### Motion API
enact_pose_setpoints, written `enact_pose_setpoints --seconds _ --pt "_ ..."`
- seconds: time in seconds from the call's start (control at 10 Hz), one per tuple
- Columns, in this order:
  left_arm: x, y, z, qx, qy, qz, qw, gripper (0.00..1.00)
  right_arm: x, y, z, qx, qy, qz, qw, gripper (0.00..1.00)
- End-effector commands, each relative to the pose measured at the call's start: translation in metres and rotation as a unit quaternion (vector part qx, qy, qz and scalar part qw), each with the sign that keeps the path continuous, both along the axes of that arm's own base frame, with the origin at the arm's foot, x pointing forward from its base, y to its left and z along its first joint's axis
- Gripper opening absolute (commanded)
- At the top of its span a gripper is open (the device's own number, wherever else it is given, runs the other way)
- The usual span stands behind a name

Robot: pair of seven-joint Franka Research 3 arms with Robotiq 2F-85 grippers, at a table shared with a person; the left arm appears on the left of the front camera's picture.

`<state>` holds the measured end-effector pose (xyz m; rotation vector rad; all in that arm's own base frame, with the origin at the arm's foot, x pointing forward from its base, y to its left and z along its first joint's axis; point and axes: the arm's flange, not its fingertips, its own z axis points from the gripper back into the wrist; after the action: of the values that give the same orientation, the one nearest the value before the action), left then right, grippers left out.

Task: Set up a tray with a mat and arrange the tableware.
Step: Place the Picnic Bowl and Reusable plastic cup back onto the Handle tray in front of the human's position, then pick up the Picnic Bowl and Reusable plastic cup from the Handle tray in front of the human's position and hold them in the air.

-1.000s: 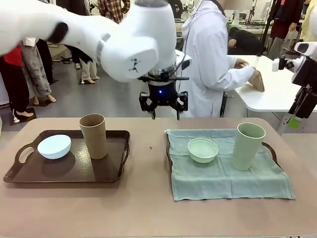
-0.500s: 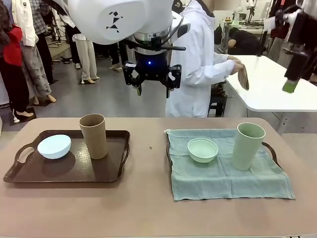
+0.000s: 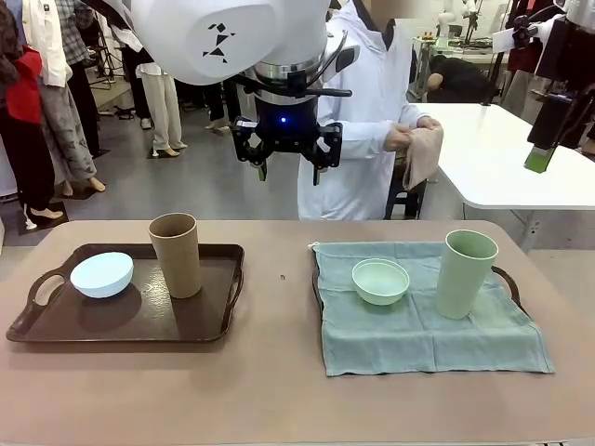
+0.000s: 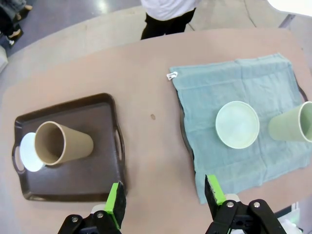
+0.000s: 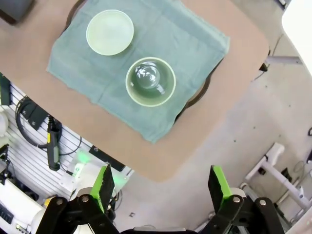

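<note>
Right tray (image 3: 509, 278) mostly hidden under teal mat (image 3: 418, 330), left tool (image 3: 289, 173) and right tool (image 5: 161, 180) spread apart, empty

White, rounded left arm (image 3: 218, 37); green-padded black fingers (image 4: 116, 202); blue wrist light (image 3: 284, 118)

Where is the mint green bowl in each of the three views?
Front view: mint green bowl, right of centre, on the green cloth.
Left wrist view: the bowl at the right, on the cloth.
Right wrist view: the bowl, top left.
Shared landmark: the pale green cup beside it.
</note>
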<state>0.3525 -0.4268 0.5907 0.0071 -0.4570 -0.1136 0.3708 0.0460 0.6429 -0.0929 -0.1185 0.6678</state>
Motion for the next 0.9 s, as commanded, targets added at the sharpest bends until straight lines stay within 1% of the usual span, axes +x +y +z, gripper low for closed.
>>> enact_pose_setpoints --seconds 0.0,0.8 --pt "0.0019 0.0027 0.0012 -0.001 0.001 -0.008 1.000 0.86 -0.0020 -0.0039 -0.0022 -0.005 0.002 0.007 1.000 1.00" --pt "0.0019 0.0027 0.0012 -0.001 0.001 -0.008 1.000 0.86 -0.0020 -0.0039 -0.0022 -0.005 0.002 0.007 1.000 1.00"
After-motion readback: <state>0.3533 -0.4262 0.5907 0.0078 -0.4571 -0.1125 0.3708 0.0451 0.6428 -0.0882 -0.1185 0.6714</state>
